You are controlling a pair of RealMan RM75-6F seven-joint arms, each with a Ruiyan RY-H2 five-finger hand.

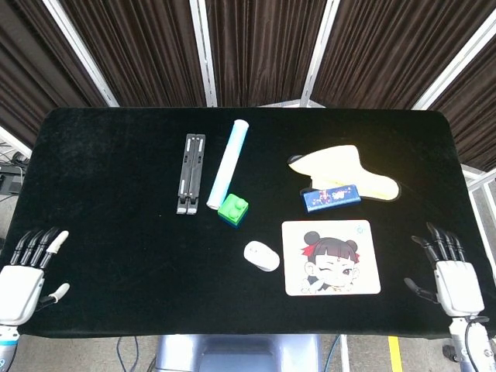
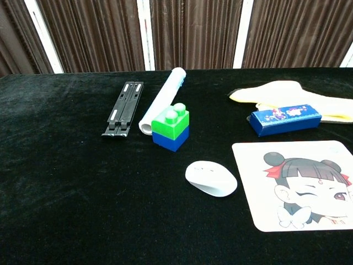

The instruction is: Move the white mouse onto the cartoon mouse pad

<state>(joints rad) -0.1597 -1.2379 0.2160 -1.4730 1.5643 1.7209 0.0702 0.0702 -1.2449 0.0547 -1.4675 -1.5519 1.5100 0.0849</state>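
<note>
The white mouse [image 1: 262, 256] [image 2: 211, 178] lies on the black table just left of the cartoon mouse pad [image 1: 332, 257] [image 2: 298, 185], close to its left edge and apart from it. The pad shows a girl with black hair buns. My left hand [image 1: 23, 275] is at the table's front left corner, fingers apart and holding nothing. At the front right corner my right hand [image 1: 451, 271] is also spread and holds nothing. Neither hand appears in the chest view.
A green-and-blue brick [image 1: 233, 210] [image 2: 171, 128] stands behind the mouse. Beside it lie a white roll [image 1: 229, 162] and a black folded stand [image 1: 191, 172]. A blue box [image 1: 332, 196] and a cream cloth [image 1: 349, 170] lie behind the pad.
</note>
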